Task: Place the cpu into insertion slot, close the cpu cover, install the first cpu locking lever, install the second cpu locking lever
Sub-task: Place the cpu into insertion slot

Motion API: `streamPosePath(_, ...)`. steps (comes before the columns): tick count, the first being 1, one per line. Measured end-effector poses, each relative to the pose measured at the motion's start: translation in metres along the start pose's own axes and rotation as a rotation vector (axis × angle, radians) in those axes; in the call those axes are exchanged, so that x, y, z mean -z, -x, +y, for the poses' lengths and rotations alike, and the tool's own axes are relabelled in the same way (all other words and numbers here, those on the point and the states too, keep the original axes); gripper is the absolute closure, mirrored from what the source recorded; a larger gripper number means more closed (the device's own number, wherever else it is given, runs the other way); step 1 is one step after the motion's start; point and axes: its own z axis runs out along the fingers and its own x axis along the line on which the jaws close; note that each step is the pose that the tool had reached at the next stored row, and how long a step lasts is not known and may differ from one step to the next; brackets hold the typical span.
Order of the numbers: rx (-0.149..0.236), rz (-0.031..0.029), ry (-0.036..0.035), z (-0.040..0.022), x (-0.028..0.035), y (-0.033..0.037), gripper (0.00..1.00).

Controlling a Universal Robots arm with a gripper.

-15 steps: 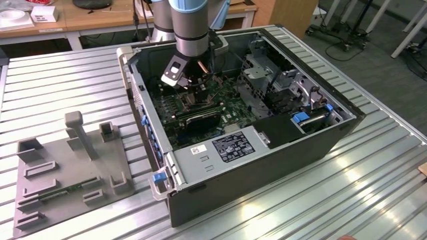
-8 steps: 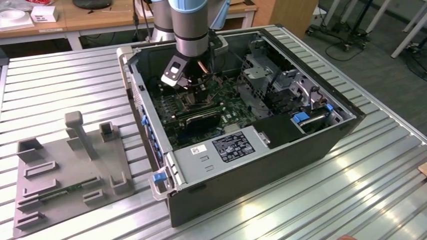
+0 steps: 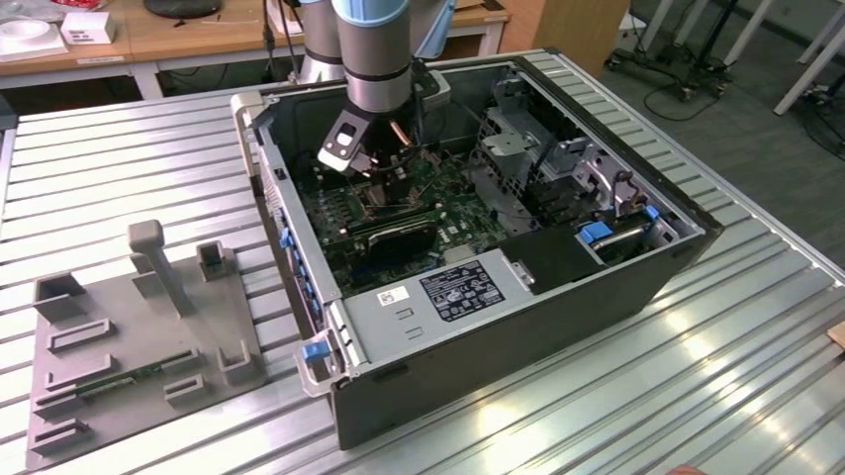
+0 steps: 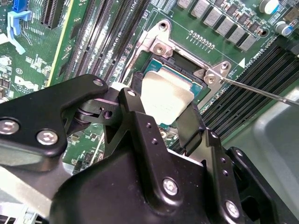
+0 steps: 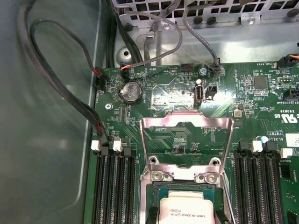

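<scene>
Reaching down into the open computer case, over the motherboard, toward the far side and the exterior view's left.

In the second wrist view, gripper parted just a chip's width. Black fingers set against two opposite edges of the cpu.

Gripping the cpu flat and face up, right at the insertion slot, inside its rim. Cannot tell whether fully seated. Square, so no long axis; edges lined up with the socket's sides.

In the first wrist view, cpu cover swung open from its hinge at the slot's edge, frame stretching away over green board.

Thin wire locking lever slanting away from the slot's corner.

Long black memory slots on both sides of the socket.
</scene>
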Motion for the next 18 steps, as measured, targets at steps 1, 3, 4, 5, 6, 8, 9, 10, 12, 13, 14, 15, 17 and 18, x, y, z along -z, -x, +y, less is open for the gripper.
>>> streamPosePath(1,0.0,-0.0001,-0.0001,0.0,0.0,0.0,0.46)
streamPosePath(3,0.0,0.0001,0.0001,0.0,-0.0001,0.0,0.46)
streamPosePath(4,0.0,0.0001,0.0001,0.0,-0.0001,0.0,0.46)
streamPosePath(5,0.0,0.0003,0.0002,0.0,-0.0003,0.0,0.46)
streamPosePath(6,0.001,0.0003,0.0001,-0.0001,-0.0004,0.0,0.46)
streamPosePath(8,0.002,0.0004,0.0,-0.0001,-0.0004,0.0,0.46)
streamPosePath(9,0.002,0.0004,0.0,-0.0001,-0.0004,0.0,0.46)
streamPosePath(10,0.002,0.0004,0.0,-0.0001,-0.0004,0.0,0.46)
streamPosePath(12,0.002,0.0005,0.0,-0.0001,-0.0004,0.0,0.46)
streamPosePath(13,0.0,0.0002,0.0,0.0,-0.0004,0.0,0.46)
streamPosePath(14,-0.004,-0.0003,0.0002,0.0,-0.0005,0.0,0.46)
streamPosePath(15,-0.006,-0.0006,0.0002,0.0,-0.0005,0.0,0.46)
streamPosePath(17,-0.007,-0.0008,0.0002,-0.0001,-0.0005,0.0,0.46)
streamPosePath(18,-0.007,-0.0007,0.0003,-0.0001,-0.0005,0.0,0.46)
